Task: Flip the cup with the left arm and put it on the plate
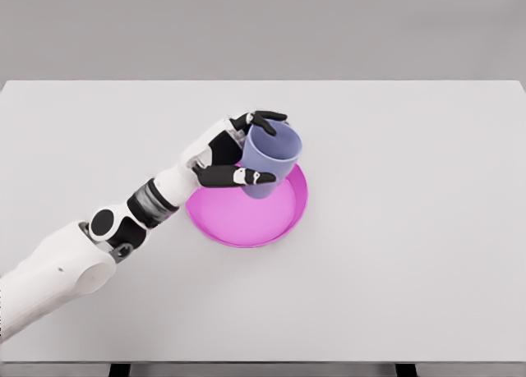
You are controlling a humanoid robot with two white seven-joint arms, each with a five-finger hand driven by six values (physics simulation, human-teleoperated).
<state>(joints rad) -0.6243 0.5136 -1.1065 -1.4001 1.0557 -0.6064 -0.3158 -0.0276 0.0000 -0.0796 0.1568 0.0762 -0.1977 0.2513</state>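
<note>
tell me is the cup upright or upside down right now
Upright, leaning slightly: the cup has its open rim facing up while the left hand grips it over the plate.

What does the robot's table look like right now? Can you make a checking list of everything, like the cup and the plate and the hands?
Surface: white table, flat and plain.
Cup: purple cup, mouth facing up, tilted a little, over the plate's back part; whether it touches the plate cannot be told.
Plate: pink plate, round with a raised rim, near the table's middle.
Clutter: nothing seen.
Hands: left hand wraps the cup from the side, dark fingers curled around its wall; right hand not in view.
Cables: nothing seen.
Surroundings: plain grey background behind the table; dark table legs show at the bottom edge.
</note>
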